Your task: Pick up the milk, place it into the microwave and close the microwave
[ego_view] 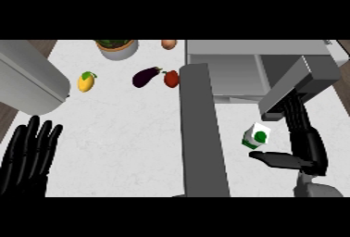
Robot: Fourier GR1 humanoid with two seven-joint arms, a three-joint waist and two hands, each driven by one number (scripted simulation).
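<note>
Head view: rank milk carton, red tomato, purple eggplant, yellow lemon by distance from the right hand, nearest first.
1. White-and-green milk carton: right beside the right hand, between its thumb and fingers, not yet gripped.
2. Round red tomato: up-left, just past the open grey microwave door.
3. Dark purple eggplant: immediately left of the tomato.
4. Yellow lemon: farthest left, by the counter's left side.
</note>
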